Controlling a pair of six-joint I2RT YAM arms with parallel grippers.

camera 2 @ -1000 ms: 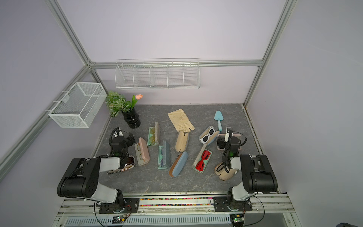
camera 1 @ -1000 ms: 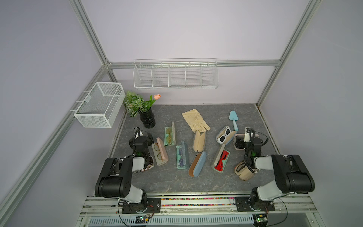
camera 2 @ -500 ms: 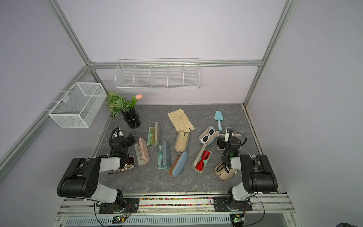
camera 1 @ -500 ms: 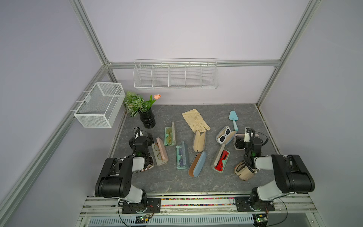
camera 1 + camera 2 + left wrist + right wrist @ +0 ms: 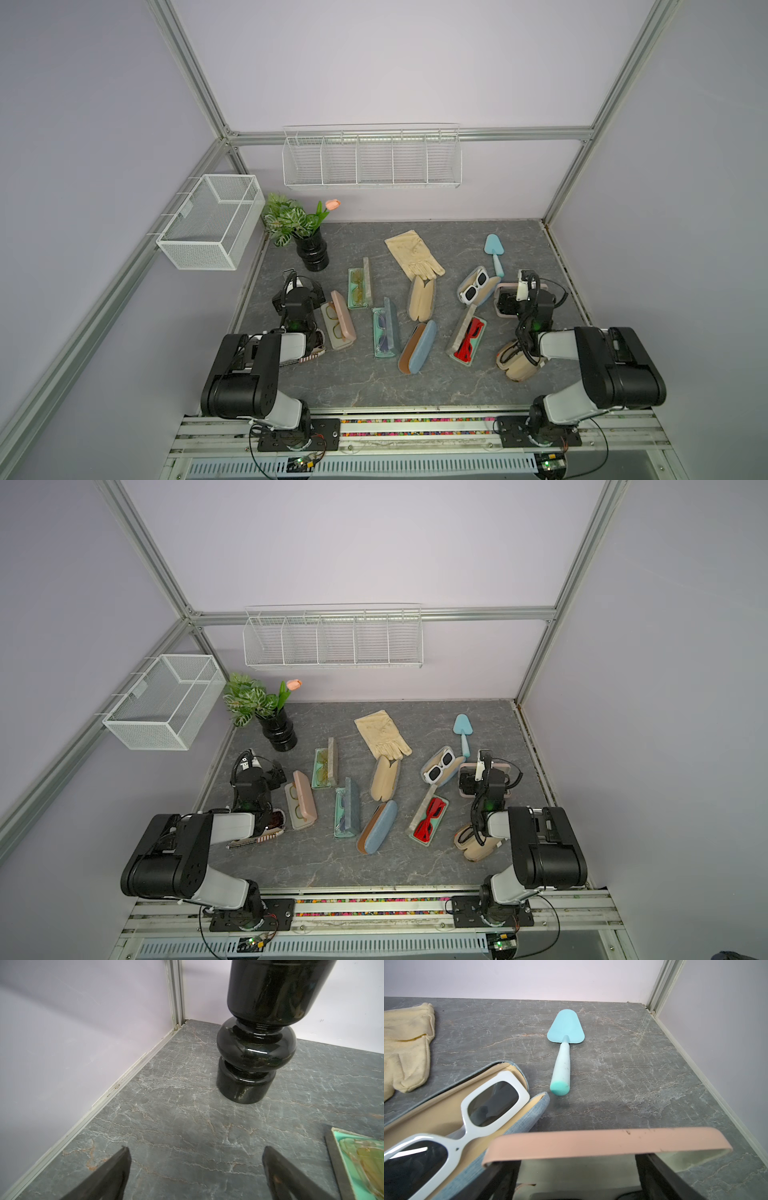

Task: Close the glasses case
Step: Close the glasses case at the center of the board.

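Observation:
A pink glasses case (image 5: 506,286) lies open at the right of the table, its raised pink lid edge (image 5: 608,1142) crossing the right wrist view. My right gripper (image 5: 508,302) hovers over it, open. Its black fingers (image 5: 656,1169) stand wide on either side of the pale inside and touch nothing that I can see. My left gripper (image 5: 298,293) is open over bare table (image 5: 187,1122), with nothing between its fingers (image 5: 118,1165). Beside it lies another open pink case with glasses (image 5: 338,320).
A black vase with a plant (image 5: 311,249) stands just beyond the left gripper. Several other cases lie across the middle: green (image 5: 358,289), teal (image 5: 384,332), beige (image 5: 421,298), blue-brown (image 5: 417,347), grey with red glasses (image 5: 467,340), and denim with white sunglasses (image 5: 467,1109). A glove (image 5: 413,253) and a blue trowel (image 5: 564,1047) lie behind.

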